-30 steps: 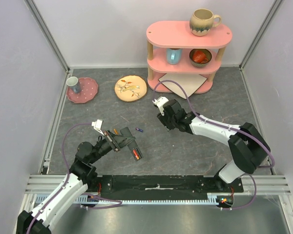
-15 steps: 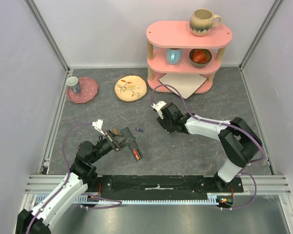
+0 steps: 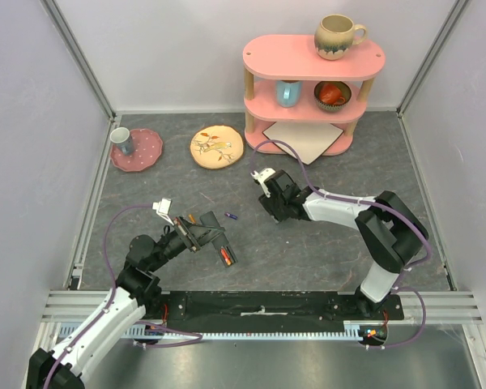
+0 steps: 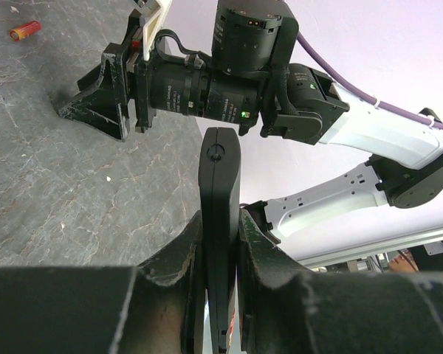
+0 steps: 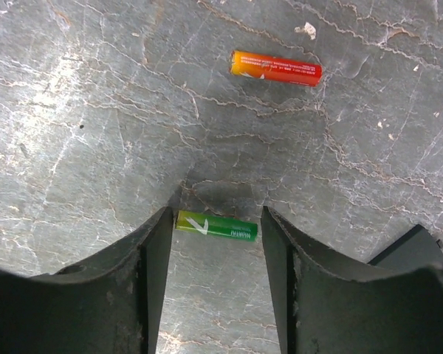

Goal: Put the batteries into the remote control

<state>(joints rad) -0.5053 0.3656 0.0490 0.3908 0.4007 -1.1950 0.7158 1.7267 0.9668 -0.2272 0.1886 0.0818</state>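
We see the remote control [image 4: 219,166] pinched on edge between the left fingers [image 4: 183,258], held over the grey surface [image 3: 324,251] close to its near edge, left of the middle. Toward the middle of the surface the right fingers [image 5: 153,258] are spread and reach down on either side of a green battery [image 5: 216,226], which lies flat between them. An orange-and-red battery [image 5: 275,68] lies apart from it, and a purple battery [image 3: 232,216] lies between the two arms. In the far right corner stands a pink shelf [image 3: 308,57] carrying mugs, and a pink plate [image 3: 142,150] sits toward the far left corner.
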